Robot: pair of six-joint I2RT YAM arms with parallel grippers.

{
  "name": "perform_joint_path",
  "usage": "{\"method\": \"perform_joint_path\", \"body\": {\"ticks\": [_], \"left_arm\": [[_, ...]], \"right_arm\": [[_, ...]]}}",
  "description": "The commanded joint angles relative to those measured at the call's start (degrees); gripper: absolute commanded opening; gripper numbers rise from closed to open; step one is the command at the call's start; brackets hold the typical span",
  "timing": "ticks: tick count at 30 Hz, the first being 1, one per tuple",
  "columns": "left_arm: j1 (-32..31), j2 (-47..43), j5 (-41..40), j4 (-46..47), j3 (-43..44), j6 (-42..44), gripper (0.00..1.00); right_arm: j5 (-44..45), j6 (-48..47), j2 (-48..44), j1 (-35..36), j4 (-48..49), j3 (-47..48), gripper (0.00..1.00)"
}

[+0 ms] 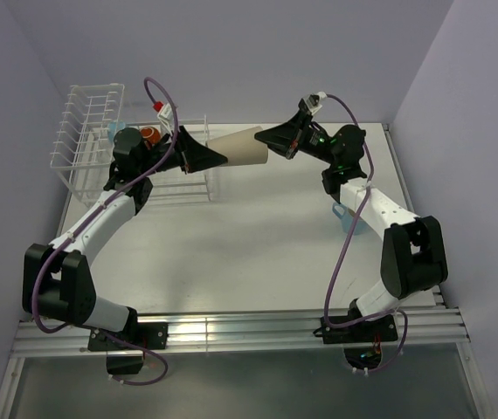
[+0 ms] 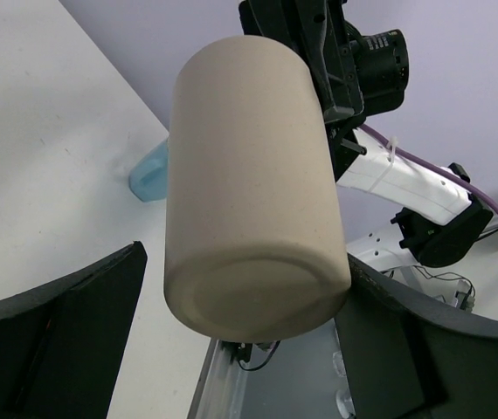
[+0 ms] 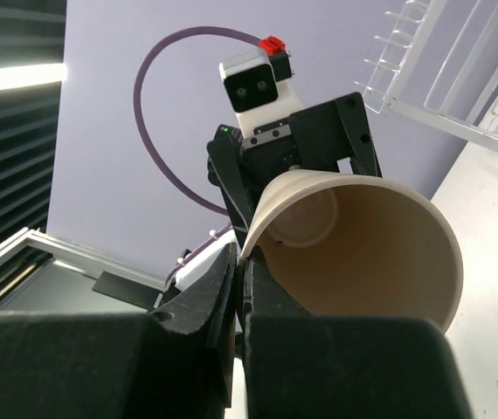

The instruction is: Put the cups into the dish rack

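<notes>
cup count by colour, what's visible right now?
beige cup: 1
light blue mugs: 2
red-orange cup: 1
Total: 4 cups in view; no clear tumbler can be made out.

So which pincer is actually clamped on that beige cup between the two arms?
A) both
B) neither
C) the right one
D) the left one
C: the right pincer is pinched shut on the rim of the beige cup, while the left pincer stands wide open on either side of its base.
</notes>
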Motion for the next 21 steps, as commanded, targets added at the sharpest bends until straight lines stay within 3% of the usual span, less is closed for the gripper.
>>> {"method": "perform_joint_path", "body": {"ticks": [1,10,14,18,19,21], "left_arm": [[0.2,-0.5,-1.9,2.1,2.0,-0.5,0.9],[0.2,0.1,-2.6,1.8,2.4,-0.9,0.87],[0.2,0.0,-2.4,2.2,1.6,-1.2,0.81],[0.2,-0.1,-2.3,1.7,1.4,-1.0,0.61],[0.2,-0.1,-2.4,1.5,1.7,-1.0,0.43],[0.2,0.0,-2.7,0.2,2.3,-0.4,0.2]], "right_arm": [[-1.8,0.6,-0.4,-0.2,4.8,-0.5,0.0],[-1.6,0.0,0.2,-0.1,4.8,-1.3,0.0],[-1.5,0.0,0.9,-0.1,4.8,-0.6,0.0],[-1.5,-0.5,1.4,-0.1,4.4,-0.2,0.0],[-1.3,-0.7,1.4,-0.1,4.2,-0.3,0.0],[-1.2,-1.8,1.3,-0.1,3.1,-0.4,0.0]]}}
